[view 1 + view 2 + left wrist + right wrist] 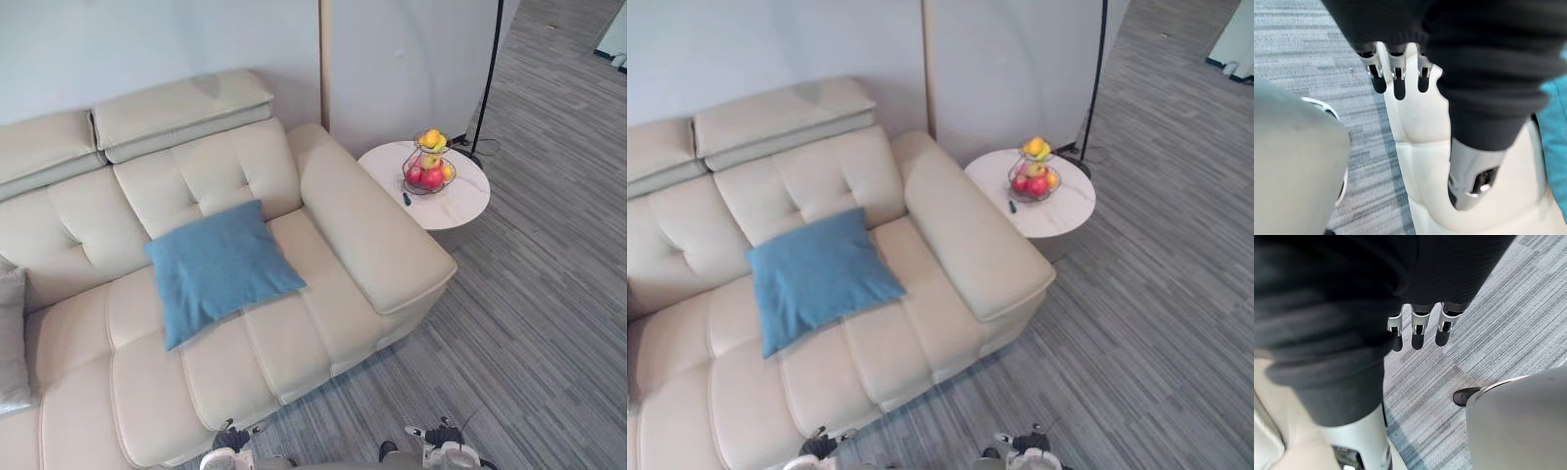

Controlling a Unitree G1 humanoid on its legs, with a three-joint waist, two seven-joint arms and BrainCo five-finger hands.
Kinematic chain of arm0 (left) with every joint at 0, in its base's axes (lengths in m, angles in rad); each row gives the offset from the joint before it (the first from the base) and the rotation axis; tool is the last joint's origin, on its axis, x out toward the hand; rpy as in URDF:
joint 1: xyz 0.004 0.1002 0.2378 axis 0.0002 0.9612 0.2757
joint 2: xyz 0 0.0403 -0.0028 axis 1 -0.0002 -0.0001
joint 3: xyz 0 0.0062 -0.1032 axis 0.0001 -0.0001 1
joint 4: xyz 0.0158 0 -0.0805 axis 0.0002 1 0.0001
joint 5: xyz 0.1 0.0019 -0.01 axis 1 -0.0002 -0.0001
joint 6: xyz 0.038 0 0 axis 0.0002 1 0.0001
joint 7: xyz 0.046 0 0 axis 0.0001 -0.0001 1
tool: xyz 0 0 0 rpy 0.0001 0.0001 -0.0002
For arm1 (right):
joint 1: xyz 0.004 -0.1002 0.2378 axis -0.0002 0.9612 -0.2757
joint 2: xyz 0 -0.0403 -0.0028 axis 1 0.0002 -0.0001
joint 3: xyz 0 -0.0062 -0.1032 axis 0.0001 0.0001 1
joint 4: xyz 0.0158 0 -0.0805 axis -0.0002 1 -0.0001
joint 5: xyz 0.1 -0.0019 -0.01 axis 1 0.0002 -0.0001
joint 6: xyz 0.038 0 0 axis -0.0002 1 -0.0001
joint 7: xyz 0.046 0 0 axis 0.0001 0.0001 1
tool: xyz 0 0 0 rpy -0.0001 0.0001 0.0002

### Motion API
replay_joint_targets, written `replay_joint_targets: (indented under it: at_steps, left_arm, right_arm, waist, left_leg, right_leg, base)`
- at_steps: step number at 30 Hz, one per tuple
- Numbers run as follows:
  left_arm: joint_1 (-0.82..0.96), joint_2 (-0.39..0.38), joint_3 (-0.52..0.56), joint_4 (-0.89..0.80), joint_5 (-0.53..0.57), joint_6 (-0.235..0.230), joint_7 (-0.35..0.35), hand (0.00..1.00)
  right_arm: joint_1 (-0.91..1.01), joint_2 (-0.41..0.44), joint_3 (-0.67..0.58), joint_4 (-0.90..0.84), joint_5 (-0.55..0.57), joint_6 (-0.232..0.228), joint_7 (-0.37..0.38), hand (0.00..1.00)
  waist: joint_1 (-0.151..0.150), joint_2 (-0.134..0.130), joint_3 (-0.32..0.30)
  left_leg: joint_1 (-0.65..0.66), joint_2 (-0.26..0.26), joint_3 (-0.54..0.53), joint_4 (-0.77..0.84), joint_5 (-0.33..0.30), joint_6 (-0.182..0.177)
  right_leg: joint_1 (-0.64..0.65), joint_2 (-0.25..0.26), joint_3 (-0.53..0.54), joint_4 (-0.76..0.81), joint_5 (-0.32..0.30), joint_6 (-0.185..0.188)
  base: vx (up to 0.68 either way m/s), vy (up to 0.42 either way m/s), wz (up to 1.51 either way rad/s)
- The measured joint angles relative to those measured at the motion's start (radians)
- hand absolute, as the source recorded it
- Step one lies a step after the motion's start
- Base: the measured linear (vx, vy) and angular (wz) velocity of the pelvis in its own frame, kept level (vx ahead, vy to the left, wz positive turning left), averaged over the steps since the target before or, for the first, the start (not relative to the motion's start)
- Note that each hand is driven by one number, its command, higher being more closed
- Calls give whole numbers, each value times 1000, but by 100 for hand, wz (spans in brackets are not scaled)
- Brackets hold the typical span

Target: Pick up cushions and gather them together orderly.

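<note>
Recording cream sofa with blue cushion lying flat on seat, top edge against backrest. Noting grey cushion sitting at sofa's far left, well apart from it. Noting round tabletop beside armrest, carrying fruit basket. Finding left hand hanging by sofa's front edge and right hand over carpet, both with fingers straight and slack, holding nothing, touching neither cushion.

At the frame's left edge a grey cushion is cut off to a strip. The sofa runs out past the left and lower edges. Upper right, a small dark thing on the round table is too small for me to name.
</note>
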Motion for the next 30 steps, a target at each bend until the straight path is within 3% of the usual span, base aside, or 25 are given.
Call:
replay_joint_targets:
  at_steps: [4,6,7,8,9,11,13,14,16,17,18,19,20,21,23,27,29,30]
  left_arm:
    - [-8,-2,5,0,10,1,0,0]
    - [-9,5,4,0,10,1,1,0]
    - [-11,13,3,1,10,1,1,0]
    - [-20,13,0,1,10,4,1,0]
    - [-22,17,-6,1,10,4,1,0]
    - [-23,30,-18,4,10,5,0,0]
    - [-35,36,-42,18,11,5,0,0]
    - [-41,29,-55,23,16,6,-1,0]
    - [-53,22,-77,23,32,6,-7,0]
    - [-56,21,-60,22,37,6,-11,0]
    - [-56,20,-47,22,37,6,-12,0]
    - [-47,20,-30,20,34,4,-11,0]
    - [-39,18,-13,14,30,-1,-10,0]
    - [-39,16,-8,9,29,-3,-12,0]
    - [-38,6,-2,-16,27,-5,-10,0]
    - [-38,-14,9,-48,26,-18,-8,0]
    - [-35,-21,31,-46,27,-18,-7,0]
    - [-36,-27,43,-39,21,-16,-6,0]
  right_arm:
    - [-7,6,4,-3,5,1,3,0]
    - [-17,7,27,-2,5,1,2,0]
    - [-27,9,33,-1,5,2,3,0]
    - [-35,7,30,-2,7,1,3,0]
    - [-45,6,31,0,7,1,2,0]
    - [-36,8,28,0,12,1,2,0]
    - [-33,-3,27,0,24,-3,2,0]
    - [-35,-19,25,-2,30,-4,2,0]
    - [-35,-32,-3,-1,36,-3,1,0]
    - [-34,-30,-8,-2,40,-3,-5,0]
    - [-33,-28,-7,-2,42,-3,-6,0]
    - [-32,-26,-1,-1,46,0,-10,0]
    - [-34,-26,7,-2,47,1,-12,0]
    - [-36,-23,9,-1,48,0,-13,0]
    - [-42,-18,8,0,53,2,-16,0]
    - [-22,-16,11,0,54,2,-18,0]
    - [-22,-13,12,-2,53,1,-18,0]
    - [-21,-14,12,0,53,1,-19,0]
  waist:
    - [6,-7,1]
    - [7,-15,4]
    - [7,-19,10]
    - [4,-5,18]
    - [5,-9,19]
    - [5,-19,19]
    - [2,-15,21]
    - [0,3,29]
    - [-12,12,34]
    - [-8,16,45]
    - [-6,16,50]
    - [3,7,61]
    - [9,12,63]
    - [8,14,63]
    - [16,15,69]
    - [60,18,72]
    - [62,27,67]
    - [65,36,61]
  left_leg:
    - [-3,30,131,19,-20,-16]
    - [-9,52,214,44,-38,-14]
    - [-10,67,267,45,-40,-15]
    - [-10,84,310,38,-39,-17]
    - [-5,94,359,38,-35,-24]
    - [8,94,394,38,-27,-37]
    - [27,103,365,37,-19,-48]
    - [32,114,350,53,-18,-50]
    - [15,150,344,153,-13,-46]
    - [-25,218,292,350,7,-14]
    - [-35,237,274,409,20,7]
    - [-80,275,207,561,63,74]
    - [-129,269,121,654,9,30]
    - [-167,249,79,677,-33,12]
    - [-242,187,11,627,-92,20]
    - [-309,64,-179,366,-93,3]
    - [-297,39,-266,234,-88,8]
    - [-279,37,-278,228,-48,-2]
  right_leg:
    - [-77,48,110,-6,52,-17]
    - [-121,66,77,-30,90,-43]
    - [-133,54,-15,-42,69,-87]
    - [-146,27,-156,-15,43,-124]
    - [-168,-17,-334,41,21,-143]
    - [-160,-60,-521,67,21,-132]
    - [-165,-39,-487,81,23,-113]
    - [-170,-36,-473,101,-5,-108]
    - [-178,-35,-458,133,-40,-114]
    - [-157,-12,-423,150,-63,-122]
    - [-147,-5,-407,151,-68,-124]
    - [-120,15,-354,147,-85,-143]
    - [-107,29,-307,146,-98,-149]
    - [-103,39,-274,141,-105,-150]
    - [-84,67,-189,106,-105,-150]
    - [-72,101,-51,100,-107,-147]
    - [-74,128,4,102,-110,-141]
    - [-73,145,46,109,-113,-123]
  base:
    - [-20,-5,-100]
    - [-48,-11,-141]
    - [-85,-55,-137]
    - [-81,-69,-134]
    - [-44,-112,-125]
    - [43,-123,-106]
    - [75,-159,-68]
    - [57,-188,-45]
    - [84,-228,-41]
    - [109,-227,-51]
    - [87,-220,-88]
    - [90,-130,-104]
    - [85,-79,-125]
    - [135,-20,-123]
    - [196,-7,-120]
    - [168,118,-128]
    - [187,220,-162]
    - [248,261,-177]
